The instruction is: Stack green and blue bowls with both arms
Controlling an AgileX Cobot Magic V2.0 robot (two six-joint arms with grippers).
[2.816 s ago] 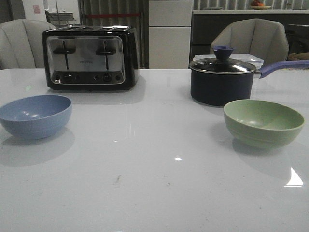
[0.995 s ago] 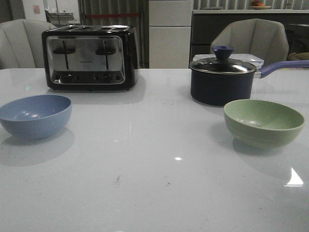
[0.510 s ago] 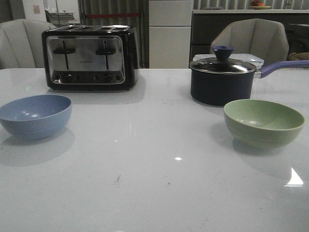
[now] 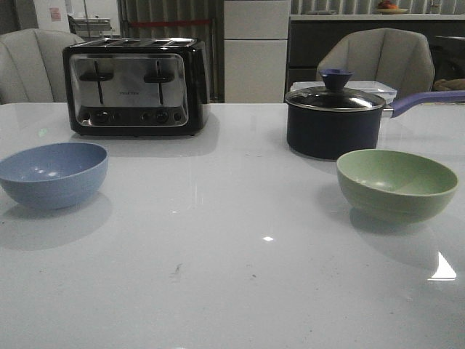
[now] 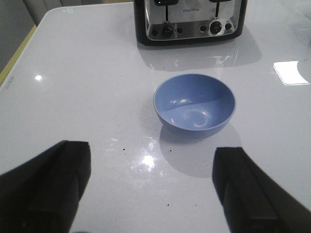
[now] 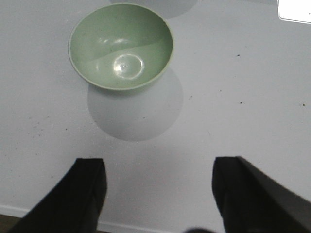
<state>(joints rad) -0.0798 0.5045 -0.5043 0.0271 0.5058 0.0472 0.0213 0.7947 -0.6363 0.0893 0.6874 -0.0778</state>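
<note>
The muted blue bowl (image 4: 52, 173) stands empty on the white table at the left. It also shows in the left wrist view (image 5: 194, 107), ahead of my left gripper (image 5: 153, 160), which is open and empty above the table. The pale green bowl (image 4: 396, 183) stands empty at the right. It also shows in the right wrist view (image 6: 121, 46), ahead of my right gripper (image 6: 158, 170), which is open and empty near the table's front edge. Neither arm shows in the front view.
A black and chrome toaster (image 4: 134, 87) stands at the back left. A dark navy lidded pot (image 4: 334, 120) with a purple handle stands just behind the green bowl. Chairs stand behind the white table (image 4: 232, 218).
</note>
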